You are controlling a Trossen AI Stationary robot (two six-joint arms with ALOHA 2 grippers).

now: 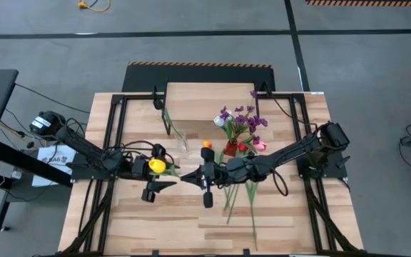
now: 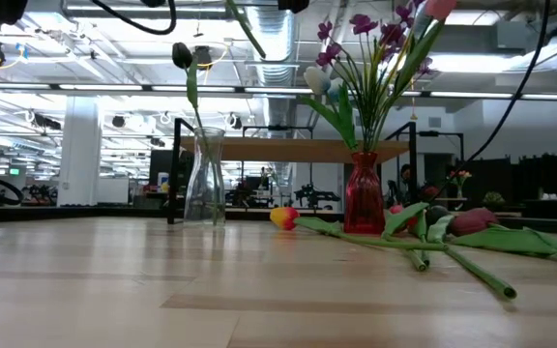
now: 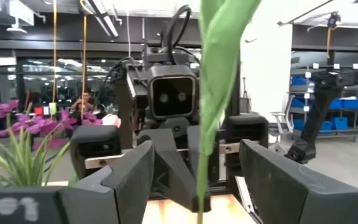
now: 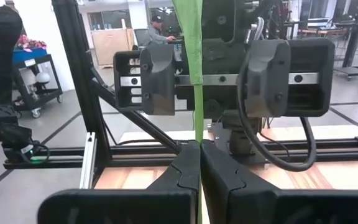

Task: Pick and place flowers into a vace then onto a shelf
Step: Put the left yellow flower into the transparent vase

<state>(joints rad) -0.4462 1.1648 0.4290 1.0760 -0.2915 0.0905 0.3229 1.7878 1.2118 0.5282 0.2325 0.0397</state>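
The right gripper point(image 4: 199, 168) has its jaws closed on a green stem point(image 4: 195, 93); the left gripper point(image 3: 194, 180) stands open around it. Two vases: one clear point(image 2: 204, 179), one red point(image 2: 363, 198).

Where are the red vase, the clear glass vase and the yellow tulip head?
red vase point(image 2: 363, 198): low view, on its ribbed red body.
clear glass vase point(image 2: 204, 184): low view, on its glass wall, mid-height.
yellow tulip head point(image 1: 156, 165): high view, on the yellow bloom beside the left arm's wrist.
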